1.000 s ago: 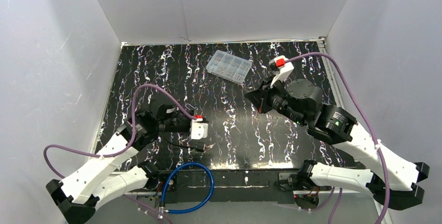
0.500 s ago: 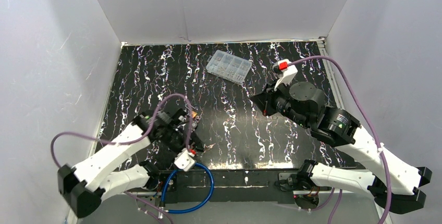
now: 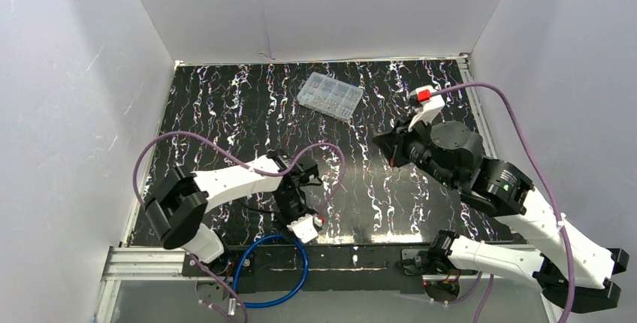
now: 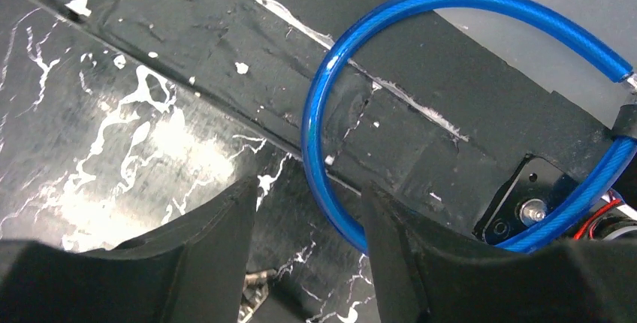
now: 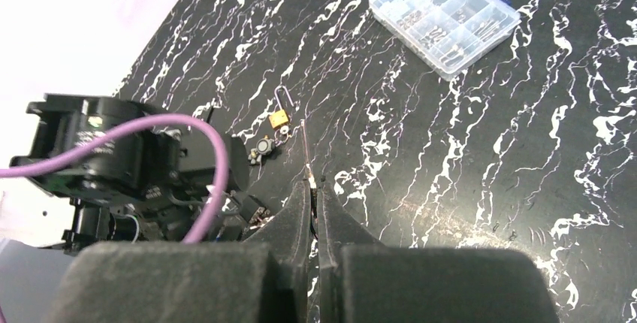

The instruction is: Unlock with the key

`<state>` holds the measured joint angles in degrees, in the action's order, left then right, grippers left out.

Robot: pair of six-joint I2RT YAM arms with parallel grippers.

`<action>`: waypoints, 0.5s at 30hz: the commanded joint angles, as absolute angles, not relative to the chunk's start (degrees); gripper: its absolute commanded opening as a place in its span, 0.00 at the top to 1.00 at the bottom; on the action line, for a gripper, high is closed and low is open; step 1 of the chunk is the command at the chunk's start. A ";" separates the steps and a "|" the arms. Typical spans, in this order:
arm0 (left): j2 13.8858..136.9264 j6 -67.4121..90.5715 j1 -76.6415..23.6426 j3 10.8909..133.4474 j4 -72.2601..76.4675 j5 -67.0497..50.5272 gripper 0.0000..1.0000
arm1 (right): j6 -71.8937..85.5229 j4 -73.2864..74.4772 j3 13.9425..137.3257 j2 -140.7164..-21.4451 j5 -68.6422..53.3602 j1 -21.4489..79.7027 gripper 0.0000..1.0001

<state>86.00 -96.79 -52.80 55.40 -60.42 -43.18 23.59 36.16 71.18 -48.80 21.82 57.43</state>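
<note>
A small brass padlock [image 5: 279, 119] with a thin wire shackle lies on the black marbled mat, a dark round piece [image 5: 263, 148] touching it. My left gripper [image 4: 309, 188] is open and points down near the mat's front edge [image 3: 295, 216]. A small metal piece [image 4: 254, 293] that looks like the key lies on the mat low between its fingers, untouched. My right gripper [image 5: 312, 185] is shut and hovers right of centre [image 3: 377, 143], aimed at the padlock. A thin pale sliver shows at its tips; whether it is held I cannot tell.
A blue cable loop [image 4: 319, 135] lies over the front rail [image 3: 270, 259], just ahead of the left fingers. A clear compartment box [image 3: 330, 95] of small parts sits at the back [image 5: 445, 15]. Purple cables [image 3: 225, 159] arch over the left arm. White walls enclose the mat.
The left gripper has opened, and its arm has swung right and turned down toward the front edge. The right arm has drifted slightly right, still shut.
</note>
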 commanded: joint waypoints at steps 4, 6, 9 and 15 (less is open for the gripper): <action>90.66 -89.87 -56.38 57.02 -58.52 -42.04 0.51 | 22.94 35.48 73.74 -45.55 25.38 57.14 0.99; 89.19 -86.29 -57.02 54.20 -53.74 -41.07 0.52 | 22.96 36.04 73.74 -44.91 25.72 57.12 0.99; 85.58 -81.14 -58.34 48.13 -44.79 -38.36 0.53 | 23.20 36.80 73.55 -43.50 25.99 57.13 0.99; 80.93 -75.10 -60.39 39.96 -34.25 -32.59 0.54 | 23.49 37.38 73.16 -41.84 26.45 57.13 0.99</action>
